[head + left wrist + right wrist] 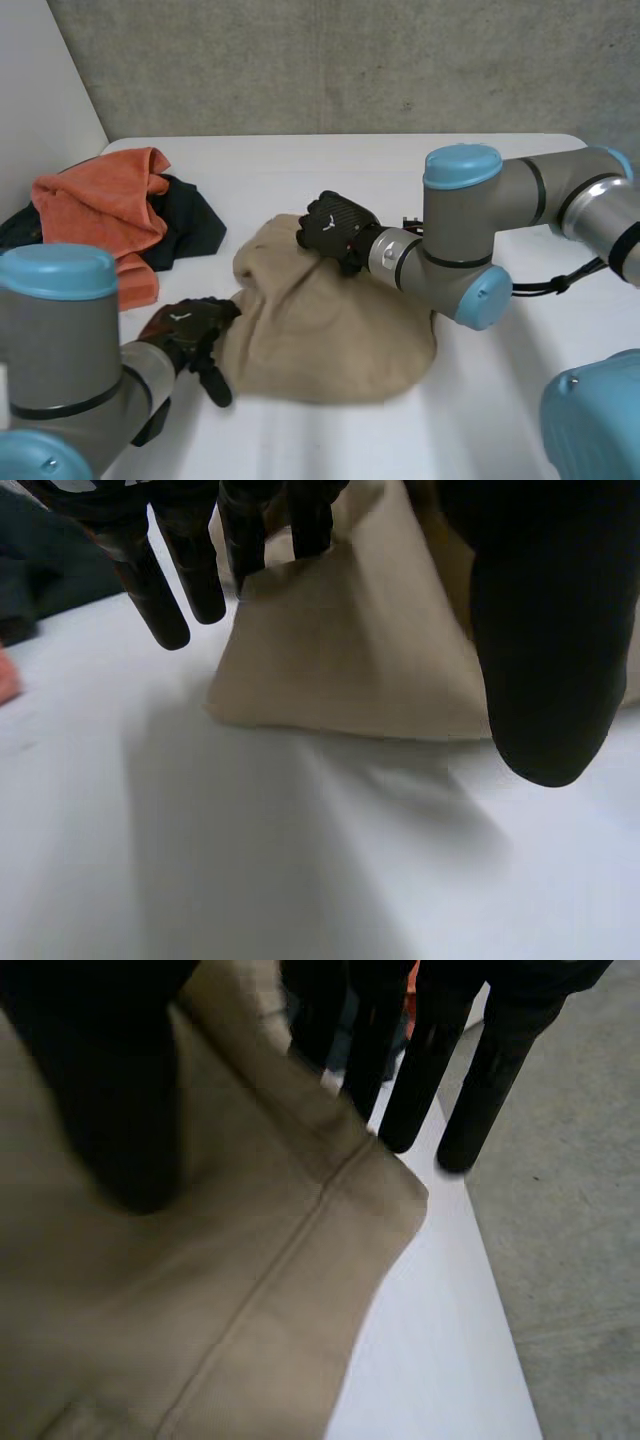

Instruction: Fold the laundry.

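Observation:
A beige cloth (320,330) lies bunched in the middle of the white table (520,400). My right hand (335,230) is at the cloth's far edge. In the right wrist view the thumb rests on top of the beige cloth (250,1260) by a hemmed corner, and the fingers (420,1070) run straight under and past that edge, so the cloth sits between them. At the cloth's near left edge my left hand (190,335) is open. Its fingers (165,590) are straight and its thumb is apart, over a corner of the beige cloth (350,650).
An orange towel (100,215) lies heaped on a dark garment (190,230) at the table's far left, against the wall. The table's edge and a concrete floor (570,1260) lie just beyond my right hand's fingertips.

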Available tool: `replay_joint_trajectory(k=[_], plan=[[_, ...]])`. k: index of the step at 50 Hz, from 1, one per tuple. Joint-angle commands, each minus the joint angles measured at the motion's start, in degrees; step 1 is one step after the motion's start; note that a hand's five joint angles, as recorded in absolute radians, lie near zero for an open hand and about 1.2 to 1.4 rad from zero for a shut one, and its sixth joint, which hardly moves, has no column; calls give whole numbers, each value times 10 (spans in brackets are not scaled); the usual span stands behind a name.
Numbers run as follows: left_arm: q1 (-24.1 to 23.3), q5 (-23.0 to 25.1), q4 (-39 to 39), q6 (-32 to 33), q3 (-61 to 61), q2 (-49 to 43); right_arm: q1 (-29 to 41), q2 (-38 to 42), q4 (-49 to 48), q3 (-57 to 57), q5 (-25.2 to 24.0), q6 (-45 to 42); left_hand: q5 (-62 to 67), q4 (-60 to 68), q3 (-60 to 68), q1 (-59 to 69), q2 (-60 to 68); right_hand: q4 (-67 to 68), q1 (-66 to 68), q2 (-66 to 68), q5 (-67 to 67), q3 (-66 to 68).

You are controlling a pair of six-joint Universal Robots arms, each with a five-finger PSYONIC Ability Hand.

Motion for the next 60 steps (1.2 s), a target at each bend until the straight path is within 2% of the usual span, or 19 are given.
replay_joint_trajectory(k=[1, 4, 8, 11, 18, 22, 26, 34, 40, 44, 48, 49, 52, 53, 55, 56, 57, 58, 60], plan=[[-46, -25, 14, -20, 87, -70, -3, 5, -48, -9, 11, 28, 354, 347, 343, 341, 344, 353, 359, 345, 369, 351], [-51, -72, 21, -20, 137, -86, -12, -22, -59, 6, 15, 53, 649, 641, 638, 636, 639, 353, 359, 345, 369, 351], [-48, -147, 12, -18, 187, -73, -32, -82, -76, 28, 41, 82, 650, 642, 638, 637, 639, 353, 359, 345, 369, 351], [-39, -166, 11, -14, 201, -38, -46, -133, -85, 49, 65, 100, 650, 642, 638, 637, 639, 353, 359, 345, 369, 351], [3, -120, 54, 43, 221, 143, -90, -305, -80, 120, 75, 158, 650, 642, 638, 637, 639, 353, 359, 345, 369, 351], [7, -61, 75, 105, 248, 215, -114, -410, -34, 154, 58, 168, 650, 642, 638, 637, 639, 353, 359, 345, 369, 351], [7, -49, 61, 137, 279, 240, -141, -472, 25, 160, 48, 171, 650, 642, 638, 637, 639, 353, 359, 345, 369, 351], [8, -43, -7, 150, 330, 247, -159, -523, 126, 149, 31, 182, 650, 642, 638, 637, 639, 353, 359, 345, 369, 351], [6, -22, -6, 157, 346, 197, -141, -489, 114, 144, 31, 212, 650, 642, 638, 637, 639, 353, 359, 345, 369, 351], [8, -20, 20, 171, 380, 119, -123, -421, 79, 123, 59, 227, 650, 642, 638, 637, 639, 353, 359, 345, 369, 351], [13, -25, 49, 199, 437, 19, -111, -328, 41, 78, 120, 232, 650, 642, 638, 637, 639, 353, 359, 345, 369, 351], [19, -26, 70, 213, 469, -26, -105, -292, 21, 57, 146, 236, 650, 642, 638, 637, 639, 353, 359, 345, 369, 351], [32, -24, 110, 230, 526, -100, -94, -236, -37, 27, 177, 247, 650, 642, 638, 637, 639, 353, 359, 345, 369, 351], [40, -24, 140, 237, 569, -150, -86, -199, -98, 14, 188, 256, 650, 642, 638, 637, 639, 353, 359, 345, 369, 351], [47, -22, 168, 236, 612, -200, -81, -163, -173, 10, 189, 266, 650, 642, 638, 637, 639, 353, 359, 345, 369, 351], [51, -20, 180, 234, 633, -222, -77, -147, -211, 11, 185, 271, 650, 642, 638, 637, 639, 304, 311, 296, 320, 303], [55, -14, 196, 230, 675, -263, -73, -115, -287, 11, 175, 276, 481, 474, 470, 469, 471, -139, -132, -147, -123, -141], [56, -14, 196, 229, 692, -281, -70, -100, -321, 11, 171, 275, 308, 301, 297, 295, 298, -347, -341, -355, -331, -349], [55, -18, 186, 229, 722, -306, -69, -77, -370, 15, 166, 272, -17, -24, -28, -29, -27, -347, -341, -355, -331, -349]])
